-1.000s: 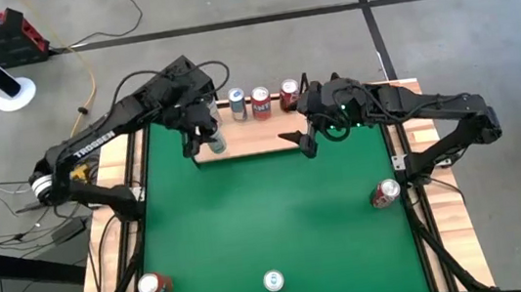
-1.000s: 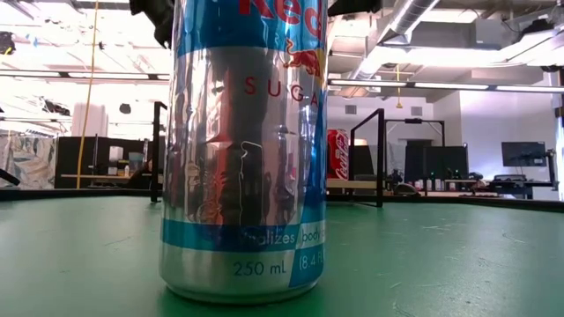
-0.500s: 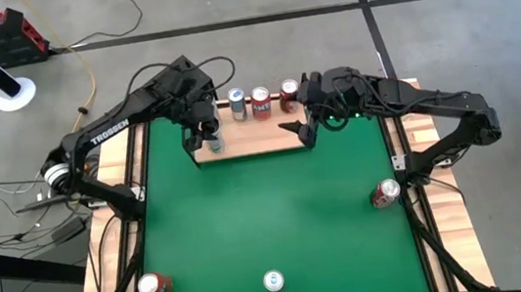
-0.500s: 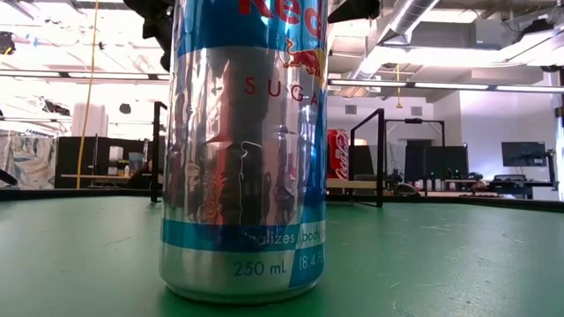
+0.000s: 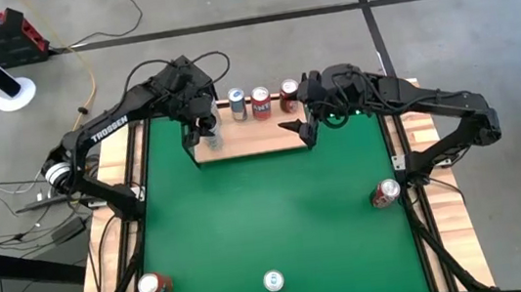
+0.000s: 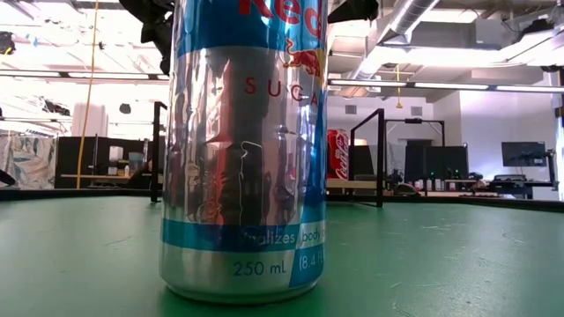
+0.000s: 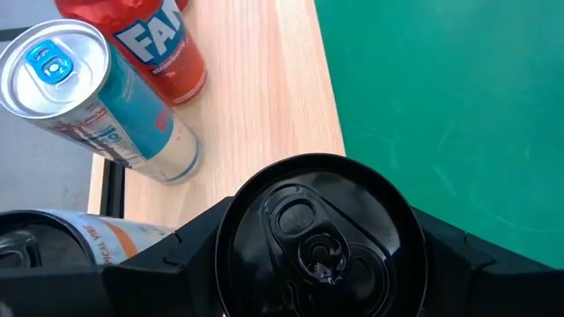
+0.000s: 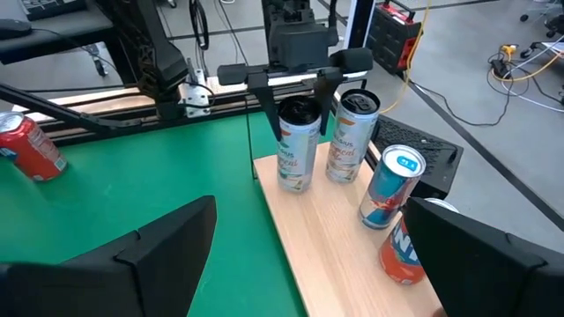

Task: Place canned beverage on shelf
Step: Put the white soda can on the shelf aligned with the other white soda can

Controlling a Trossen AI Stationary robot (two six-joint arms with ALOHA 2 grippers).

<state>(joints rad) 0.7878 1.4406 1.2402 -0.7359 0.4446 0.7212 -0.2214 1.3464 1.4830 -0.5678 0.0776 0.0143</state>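
The left end effector pinches a black-topped pale beverage can, standing it on the flat light-wood shelf with thin black wire frame at the far edge of the green-matted tabletop. Just beside it on the board stand a second pale can, a blue-and-silver can and a red can. The right end effector, fingers spread wide and holding nothing, hovers over the shelf's opposite end. Beyond lies grey concrete floor with cables; the low view shows a bright workshop behind a tall silver-blue can.
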